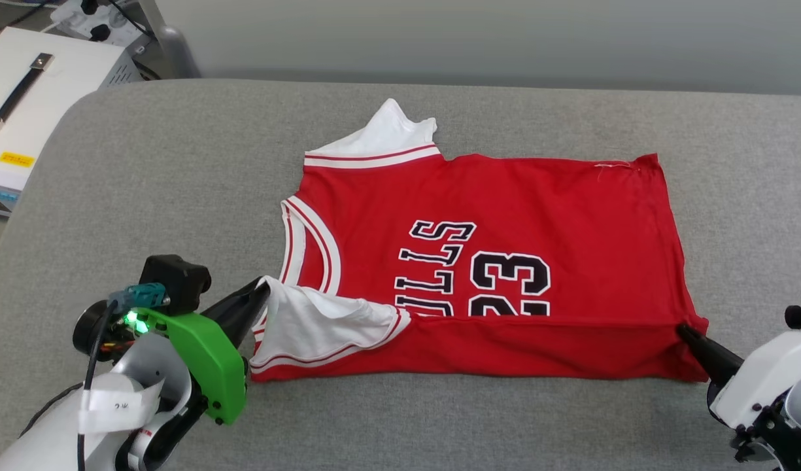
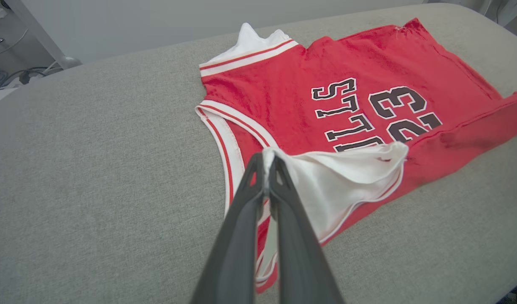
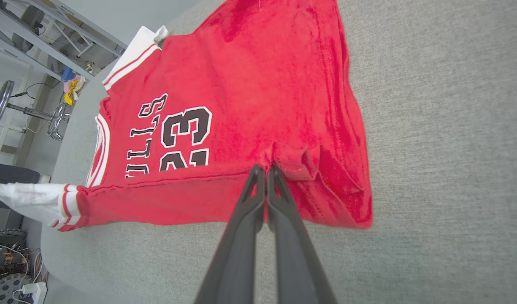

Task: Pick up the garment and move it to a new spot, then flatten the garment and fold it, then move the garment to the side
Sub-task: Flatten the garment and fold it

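The garment [image 1: 498, 216], a red jersey with white sleeves and black "BULLS 23" lettering, lies on the grey table with its near long edge folded up over the front. My left gripper [image 1: 261, 293] is shut on the near white sleeve [image 2: 342, 173], pinching its edge at the fingertips [image 2: 267, 158]. At the other end my right gripper [image 1: 682, 330] is shut on the red hem corner [image 3: 292, 162], lifted slightly off the cloth. The far sleeve [image 1: 390, 134] lies crumpled at the back.
The grey padded table [image 1: 145, 170] has open surface left, right and in front of the garment. A white equipment case [image 1: 34, 98] with a black handle stands beyond the table's left edge. Shelving and cables [image 3: 34, 76] show past the table.
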You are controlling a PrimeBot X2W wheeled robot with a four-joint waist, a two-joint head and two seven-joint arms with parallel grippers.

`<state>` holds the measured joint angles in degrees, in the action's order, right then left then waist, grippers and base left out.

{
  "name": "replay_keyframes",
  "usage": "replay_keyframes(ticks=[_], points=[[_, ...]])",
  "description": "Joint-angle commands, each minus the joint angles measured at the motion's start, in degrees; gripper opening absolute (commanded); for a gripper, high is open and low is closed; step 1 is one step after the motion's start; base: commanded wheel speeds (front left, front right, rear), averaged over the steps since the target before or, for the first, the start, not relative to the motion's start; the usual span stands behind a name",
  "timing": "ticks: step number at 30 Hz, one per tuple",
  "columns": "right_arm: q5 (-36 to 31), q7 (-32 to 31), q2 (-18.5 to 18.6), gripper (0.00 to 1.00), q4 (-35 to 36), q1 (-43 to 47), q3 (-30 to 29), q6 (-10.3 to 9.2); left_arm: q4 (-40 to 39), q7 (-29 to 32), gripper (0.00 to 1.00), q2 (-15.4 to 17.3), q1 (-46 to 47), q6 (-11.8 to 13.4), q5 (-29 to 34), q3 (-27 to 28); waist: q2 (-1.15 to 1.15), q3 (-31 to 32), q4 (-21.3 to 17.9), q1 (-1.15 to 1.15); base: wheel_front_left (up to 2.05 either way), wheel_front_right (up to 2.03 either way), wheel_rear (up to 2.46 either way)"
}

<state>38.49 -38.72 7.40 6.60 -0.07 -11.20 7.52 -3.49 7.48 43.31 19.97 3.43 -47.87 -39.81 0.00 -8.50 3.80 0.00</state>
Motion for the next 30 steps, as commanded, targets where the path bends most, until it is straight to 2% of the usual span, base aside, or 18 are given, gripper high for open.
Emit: replay_keyframes(ticks=[1,17,18,19,20,21,25,28,30], points=[[-0.7,-0.38,0.06,0.0,-0.78,-1.77,0.18,-0.03,1.32,0.36,0.0,-0.79,1.73,-0.52,0.64,-0.1,0.0,-2.41,-0.61,0.0,0.0,0.0,0.0],[-5.08,0.32,1.48,0.0,-8.6,-9.7,2.48,-0.03,16.79,-1.02,0.0,-7.24,9.94,-4.38,4.13,-3.33,0.0,-7.58,-1.25,0.0,0.0,0.0,0.0],[-5.28,0.49,1.56,0.0,-8.97,-9.85,2.51,-0.03,17.42,-1.27,0.12,-7.59,10.2,-4.5,4.33,-3.49,0.0,-7.61,-1.25,0.0,0.0,0.0,0.0],[-5.62,0.76,1.64,0.0,-9.36,-9.99,2.54,-0.03,18.19,-1.7,0.8,-8.02,10.52,-4.45,4.66,-3.62,0.0,-7.59,-1.23,0.0,0.0,0.0,0.0],[-5.96,1.16,1.75,0.34,-9.53,-10.1,2.67,-0.03,18.89,-2.05,1.0,-8.35,10.72,-4.18,4.92,-3.64,0.0,-7.54,-1.22,0.0,0.0,0.0,0.0],[-6.23,1.78,1.71,1.0,-9.83,-10.23,2.64,-0.03,19.7,-2.57,1.0,-8.74,10.94,-3.85,5.22,-3.63,0.0,-7.37,-1.24,0.0,0.0,0.0,0.0],[-5.9,3.62,1.51,1.0,-10.95,-10.58,3.1,-0.03,22.66,-5.34,1.0,-9.83,11.66,-0.49,6.6,-2.49,0.0,-6.04,-1.21,0.0,0.0,0.0,0.0],[-5.71,5.09,2.18,1.0,-10.63,-10.37,4.06,-0.03,23.56,-6.26,1.0,-10.67,11.4,-0.24,5.96,-2.12,0.0,-4.61,-1.13,0.0,0.0,0.0,0.0],[-5.45,6.97,3.16,1.0,-9.19,-10.27,5.67,-0.03,23.97,-6.37,1.0,-10.47,11.28,0.94,6.55,-2.13,0.0,-3.49,-1.11,0.0,0.0,0.0,0.0]])
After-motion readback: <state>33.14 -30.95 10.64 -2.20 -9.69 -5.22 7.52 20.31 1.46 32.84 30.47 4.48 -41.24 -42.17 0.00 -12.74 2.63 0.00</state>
